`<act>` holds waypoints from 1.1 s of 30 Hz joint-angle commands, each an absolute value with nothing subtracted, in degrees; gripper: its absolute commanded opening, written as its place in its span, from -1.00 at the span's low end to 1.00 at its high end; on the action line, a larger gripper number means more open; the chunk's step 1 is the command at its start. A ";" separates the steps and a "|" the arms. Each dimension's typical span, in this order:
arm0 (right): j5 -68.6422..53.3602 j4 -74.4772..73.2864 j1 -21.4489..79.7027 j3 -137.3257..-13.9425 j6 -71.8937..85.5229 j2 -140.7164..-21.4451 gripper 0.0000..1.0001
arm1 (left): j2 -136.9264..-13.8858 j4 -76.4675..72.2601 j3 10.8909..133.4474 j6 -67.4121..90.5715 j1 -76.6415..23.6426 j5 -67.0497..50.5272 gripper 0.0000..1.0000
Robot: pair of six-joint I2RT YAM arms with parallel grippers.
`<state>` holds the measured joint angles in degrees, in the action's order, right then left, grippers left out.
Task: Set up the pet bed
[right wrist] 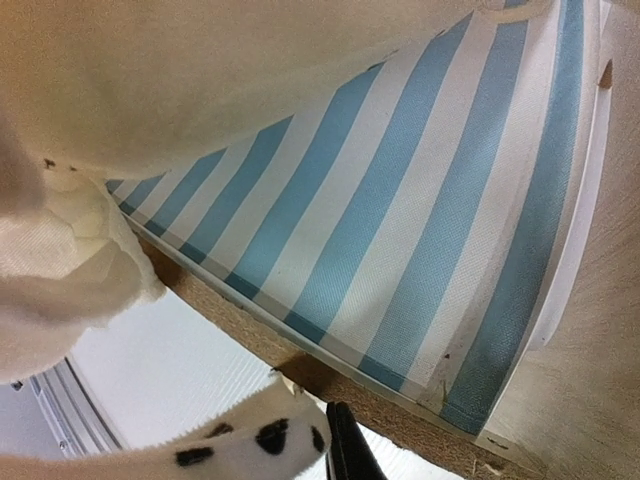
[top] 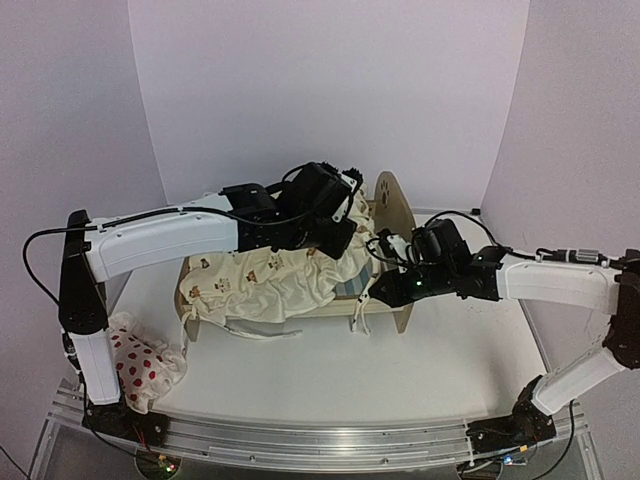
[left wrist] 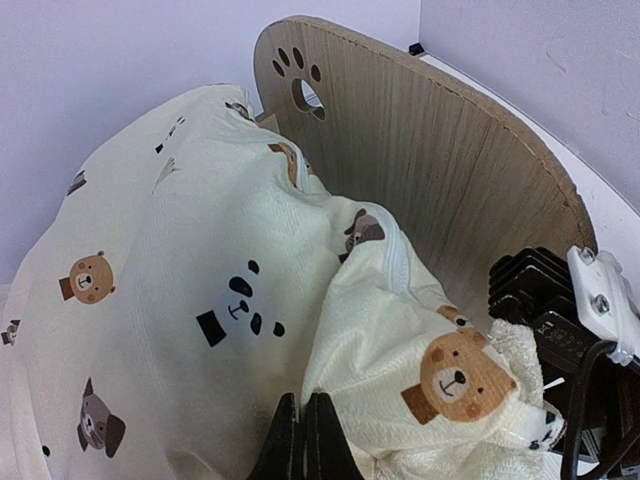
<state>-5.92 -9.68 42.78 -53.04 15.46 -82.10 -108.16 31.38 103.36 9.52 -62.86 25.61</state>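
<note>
The pet bed (top: 393, 205) stands mid-table, its rounded paw-print headboard (left wrist: 430, 150) to the right. The cream animal-print cushion (top: 270, 280) lies rumpled over it, partly spilling over the front rail. My left gripper (left wrist: 305, 440) is shut on a fold of the cushion (left wrist: 200, 280) near the headboard; in the top view it (top: 336, 242) sits over the bed's head end. My right gripper (right wrist: 340, 452) is at the bed's front rail (right wrist: 260, 335), closing on a cushion strip with black marks (right wrist: 250, 445). The blue-and-white striped base (right wrist: 400, 220) shows bare there.
A white pillow with red spots (top: 140, 365) lies at the front left by the left arm's base. A cushion tie (top: 265, 332) trails on the table before the bed. The right arm's black body (left wrist: 560, 320) is close beside the left gripper. Walls close in behind.
</note>
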 commanded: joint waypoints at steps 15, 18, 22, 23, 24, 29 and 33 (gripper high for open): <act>-3.87 -9.76 42.76 -54.83 14.86 -78.94 -1.00 | -103.72 30.06 102.94 10.55 -62.31 27.83 -1.00; -1.15 -16.36 42.81 -57.74 13.40 -77.59 -1.00 | -103.59 30.06 102.75 10.46 -62.35 27.88 -1.00; 3.22 -23.36 42.81 -61.71 11.43 -75.98 -1.00 | -103.44 30.04 102.47 10.54 -62.31 28.03 -1.00; 3.81 -23.95 42.82 -62.26 11.07 -75.56 -1.00 | -103.40 29.98 102.41 10.55 -62.31 27.99 -1.00; 4.55 -24.69 42.80 -62.78 10.65 -75.23 -1.00 | -103.37 29.93 102.28 10.55 -62.31 27.94 -1.00; 6.75 -27.96 42.81 -66.75 8.39 -74.90 -1.00 | -103.46 29.91 102.07 10.63 -62.31 27.89 -1.00; 10.35 -29.82 42.80 -70.41 6.41 -75.34 -1.00 | -103.44 29.94 102.11 10.63 -62.29 27.80 -1.00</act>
